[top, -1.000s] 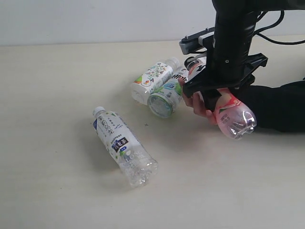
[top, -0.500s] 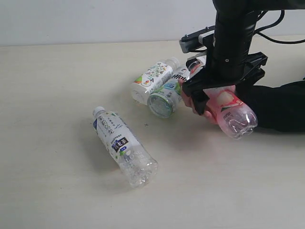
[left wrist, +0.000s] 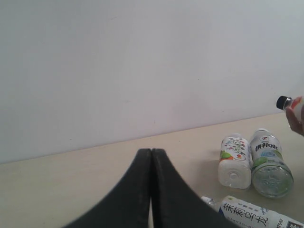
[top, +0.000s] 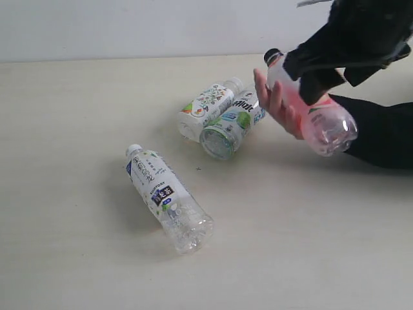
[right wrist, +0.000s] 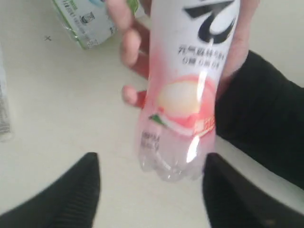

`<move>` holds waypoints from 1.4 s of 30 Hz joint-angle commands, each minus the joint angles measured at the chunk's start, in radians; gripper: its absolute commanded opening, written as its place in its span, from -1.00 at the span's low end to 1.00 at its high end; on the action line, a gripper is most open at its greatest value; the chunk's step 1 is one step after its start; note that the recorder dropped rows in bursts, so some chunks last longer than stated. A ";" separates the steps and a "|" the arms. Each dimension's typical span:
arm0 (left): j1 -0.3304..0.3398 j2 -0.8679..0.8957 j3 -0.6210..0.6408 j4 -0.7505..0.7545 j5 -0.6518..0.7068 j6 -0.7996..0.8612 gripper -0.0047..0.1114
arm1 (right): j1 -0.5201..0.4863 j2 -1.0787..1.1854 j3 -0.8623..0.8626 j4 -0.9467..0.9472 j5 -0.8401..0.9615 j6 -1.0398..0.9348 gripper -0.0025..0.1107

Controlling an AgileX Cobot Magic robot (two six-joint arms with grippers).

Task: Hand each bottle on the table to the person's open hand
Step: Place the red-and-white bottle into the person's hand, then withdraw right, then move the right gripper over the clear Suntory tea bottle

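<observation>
The person's open hand (top: pixel 279 103) has closed round the black-capped pink-label bottle (top: pixel 319 116) and holds it tilted above the table (top: pixel 77 97). My right gripper (top: pixel 335 77) is blurred above that bottle, at its clear-bottomed end. In the right wrist view the right gripper (right wrist: pixel 152 190) is open, and its fingers (right wrist: pixel 78 192) stand wide to either side of the bottle's clear base (right wrist: pixel 175 156). Three white-capped bottles lie on the table: blue label (top: pixel 169 197), white floral label (top: pixel 208 106), green label (top: pixel 231 126). My left gripper (left wrist: pixel 151 159) is shut and holds nothing.
The person's black sleeve (top: pixel 381 132) lies along the table's right side. The white-label bottle (left wrist: pixel 235 156) and the green-label bottle (left wrist: pixel 270 164) lie side by side and touch. A pale wall (top: pixel 129 26) runs behind the table.
My right gripper has let go of the pink bottle and risen up and to the right. The hand now grips the bottle and has lifted it slightly.
</observation>
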State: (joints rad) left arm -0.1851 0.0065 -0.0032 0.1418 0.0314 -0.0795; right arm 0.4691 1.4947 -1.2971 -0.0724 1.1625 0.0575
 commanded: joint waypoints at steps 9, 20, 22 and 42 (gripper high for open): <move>0.004 -0.006 0.003 0.005 -0.002 -0.003 -0.91 | -0.004 -0.726 0.493 -0.012 -0.511 -0.024 -0.96; 0.004 -0.006 0.003 0.005 -0.002 -0.003 -0.91 | -0.004 -0.879 0.690 -0.036 -0.585 -0.031 -0.96; 0.004 -0.006 0.003 0.005 -0.002 -0.003 -0.91 | -0.004 -0.888 0.697 -0.040 -0.608 -0.031 -0.96; 0.004 -0.006 0.003 0.005 -0.002 -0.003 -0.91 | -0.004 -0.889 0.793 0.021 -0.794 -0.004 -0.96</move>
State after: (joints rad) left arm -0.1851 0.0065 -0.0032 0.1418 0.0314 -0.0795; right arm 0.4691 0.6079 -0.5095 -0.0620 0.3849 0.0485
